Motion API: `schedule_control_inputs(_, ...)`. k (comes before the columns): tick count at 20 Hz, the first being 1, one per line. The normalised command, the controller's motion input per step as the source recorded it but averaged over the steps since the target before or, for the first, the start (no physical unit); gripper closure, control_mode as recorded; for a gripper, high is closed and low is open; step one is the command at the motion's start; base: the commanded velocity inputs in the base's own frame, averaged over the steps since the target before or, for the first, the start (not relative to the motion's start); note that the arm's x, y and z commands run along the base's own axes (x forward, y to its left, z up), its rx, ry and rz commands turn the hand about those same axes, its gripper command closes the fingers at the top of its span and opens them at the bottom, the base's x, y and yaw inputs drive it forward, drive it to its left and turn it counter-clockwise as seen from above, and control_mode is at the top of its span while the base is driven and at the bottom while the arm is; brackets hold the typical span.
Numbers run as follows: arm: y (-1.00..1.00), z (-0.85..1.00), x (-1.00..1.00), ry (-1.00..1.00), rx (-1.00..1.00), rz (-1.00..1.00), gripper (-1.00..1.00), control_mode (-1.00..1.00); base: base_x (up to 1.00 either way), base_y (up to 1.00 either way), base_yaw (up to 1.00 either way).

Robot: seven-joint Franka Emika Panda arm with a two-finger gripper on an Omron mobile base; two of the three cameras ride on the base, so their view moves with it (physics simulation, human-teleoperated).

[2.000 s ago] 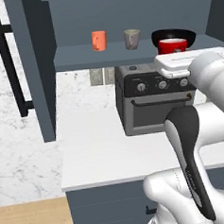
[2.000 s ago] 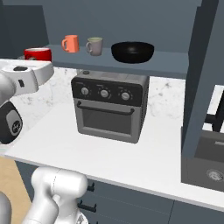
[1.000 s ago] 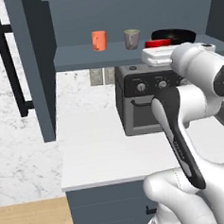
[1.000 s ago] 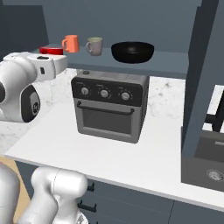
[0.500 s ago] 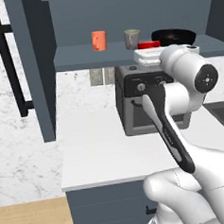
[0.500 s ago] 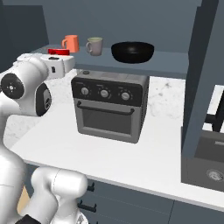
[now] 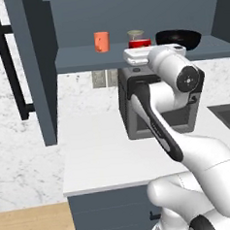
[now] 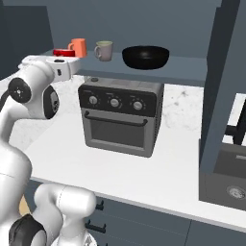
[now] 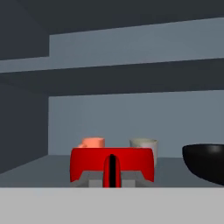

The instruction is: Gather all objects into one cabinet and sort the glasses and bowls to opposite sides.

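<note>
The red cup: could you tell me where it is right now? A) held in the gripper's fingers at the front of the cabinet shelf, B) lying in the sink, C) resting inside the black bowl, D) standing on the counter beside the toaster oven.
A: the red cup sits clamped in the gripper, level with the cabinet shelf, with the orange cup, grey-beige cup and black bowl standing behind it.

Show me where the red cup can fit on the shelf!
Bare shelf lies left of the orange cup, up to the cabinet wall. It is crowded from there rightward: grey cup, then black bowl. The gripper holds the red cup at the shelf's front.
</note>
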Motion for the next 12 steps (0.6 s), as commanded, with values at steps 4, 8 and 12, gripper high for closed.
schedule_control_inputs(4,0.11,-0.05,0.4,-0.03,0.0,0.0,1.0,-1.0,0.0,0.0,0.0)
schedule_control_inputs(8,0.0,-0.13,0.44,0.0,0.0,0.0,1.0,-1.0,0.0,0.0,0.0)
schedule_control_inputs(12,0.0,-0.17,0.38,0.0,0.0,0.0,1.0,-1.0,0.0,0.0,0.0)
